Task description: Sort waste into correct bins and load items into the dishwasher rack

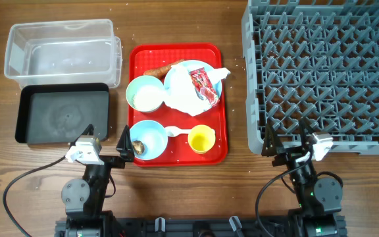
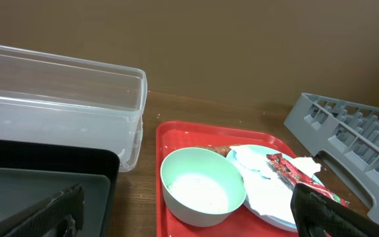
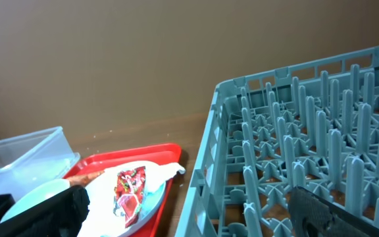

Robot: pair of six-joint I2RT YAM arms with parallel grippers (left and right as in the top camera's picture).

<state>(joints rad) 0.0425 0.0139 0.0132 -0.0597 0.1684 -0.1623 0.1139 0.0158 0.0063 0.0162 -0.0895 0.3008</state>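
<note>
Red tray (image 1: 220, 125) sits mid-table (image 1: 176, 194) w/ all the dishes & waste on it. Far side of it: blue plate (image 1: 188, 66) w/ crumpled napkin (image 1: 186, 100) on top and red wrapper (image 1: 203, 85) lying on the napkin. Carrot (image 1: 163, 68) sits at the plate's far-left edge, partly tucked under. Green bowl (image 1: 145, 93) is just left of the plate, upright, w/ rice (image 1: 147, 101) in the bottom. Near side: blue bowl (image 1: 151, 135) at the near-left corner, upright, w/ a small brown lump (image 1: 137, 147) inside by its left wall. Yellow cup (image 1: 201, 139) stands upright to its right. White spoon (image 1: 174, 131) lies between the two, bowl end toward the blue bowl.

Clear tub (image 1: 61, 56) sits far left, black tray (image 1: 61, 115) touching its near side; nothing seen inside either. Grey rack (image 1: 250, 85) takes up the right, no dishes in it.

L jaws are spread wide, holding nothing, at the near edge betw. the black tray & red tray corner. R jaws are also wide, holding nothing, at the rack's near edge.
</note>
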